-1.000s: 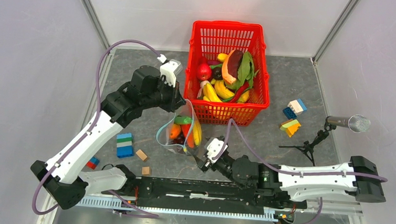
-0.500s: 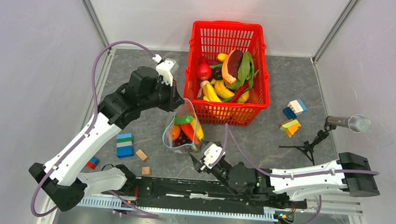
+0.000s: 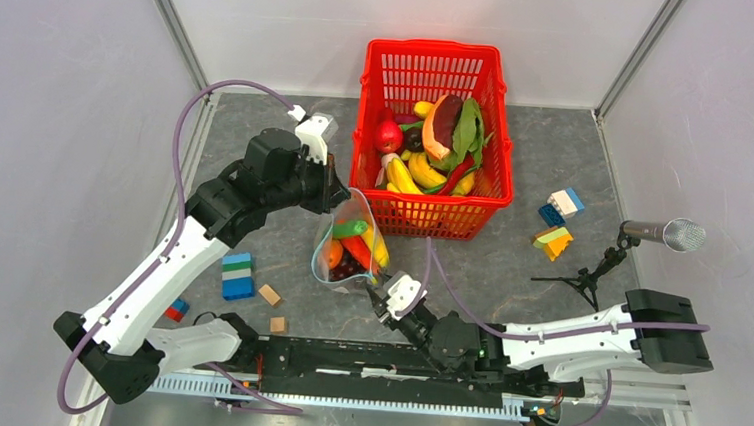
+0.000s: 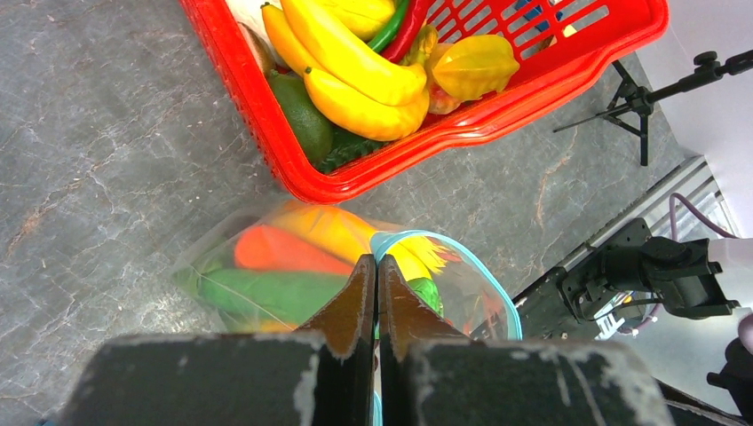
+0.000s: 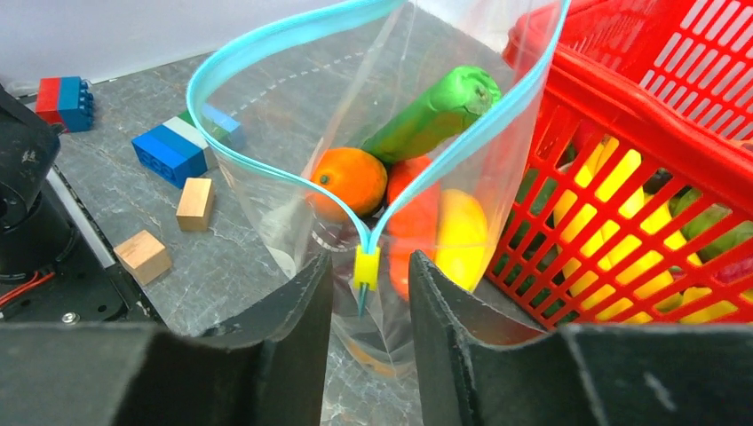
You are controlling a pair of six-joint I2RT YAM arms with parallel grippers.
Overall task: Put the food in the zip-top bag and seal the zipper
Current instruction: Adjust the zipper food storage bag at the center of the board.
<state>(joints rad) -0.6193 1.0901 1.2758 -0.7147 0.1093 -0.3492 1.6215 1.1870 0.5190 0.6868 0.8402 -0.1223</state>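
The clear zip-top bag (image 3: 348, 254) hangs open beside the red basket, its mouth held up. Inside lies the food: a long green vegetable (image 5: 428, 114), an orange fruit (image 5: 351, 180), a carrot (image 5: 416, 211) and a yellow piece (image 5: 462, 232). My left gripper (image 3: 340, 191) is shut on the far end of the light-blue zipper (image 4: 484, 277); in its wrist view the left gripper (image 4: 375, 263) shows its fingers pressed together on the strip. My right gripper (image 5: 368, 266) stands open at the near end. Its fingers flank the yellow slider (image 5: 365, 267) without touching it.
The red basket (image 3: 433, 65) holds more toy fruit just behind the bag. Coloured blocks (image 3: 238, 276) and wooden cubes (image 3: 269, 295) lie to the left. More blocks (image 3: 557, 222) and a microphone on a small tripod (image 3: 642, 237) stand at the right.
My right gripper has stayed almost still at the bag's near end, and its jaws have narrowed around the slider. The left arm has barely moved.
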